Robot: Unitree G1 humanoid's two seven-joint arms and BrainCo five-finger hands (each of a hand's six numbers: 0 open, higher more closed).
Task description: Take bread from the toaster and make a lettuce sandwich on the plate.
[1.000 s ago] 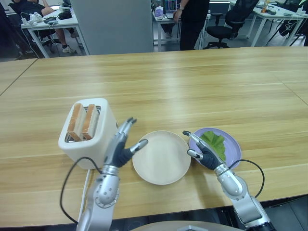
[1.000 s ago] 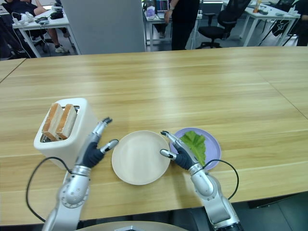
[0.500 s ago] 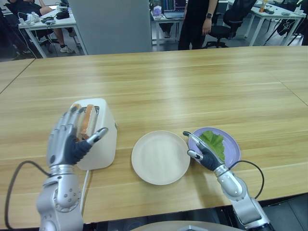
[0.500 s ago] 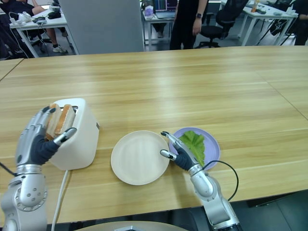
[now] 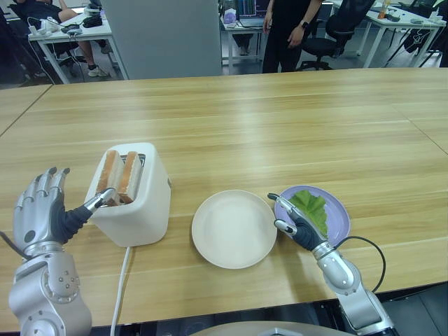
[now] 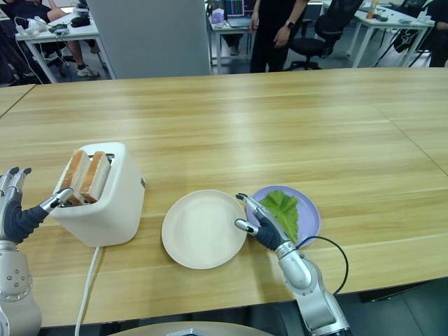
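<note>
A white toaster (image 5: 133, 203) stands at the near left with two slices of bread (image 5: 119, 176) upright in its slots. My left hand (image 5: 42, 213) is raised just left of the toaster, open, with its thumb tip above the toaster's top by the left slice. A cream plate (image 5: 234, 228) lies bare in the middle. To its right a purple plate (image 5: 337, 210) holds a lettuce leaf (image 5: 312, 208). My right hand (image 5: 295, 223) hovers open between the two plates, at the purple plate's left rim.
The toaster's white cord (image 5: 120, 287) runs off the table's near edge. A black cable (image 5: 369, 245) loops by my right forearm. The wide wooden table (image 5: 245, 119) stretches beyond. Desks, chairs and people fill the room behind.
My left hand swung from between toaster and cream plate up over the toaster, then to the toaster's left side. The right hand kept still.
</note>
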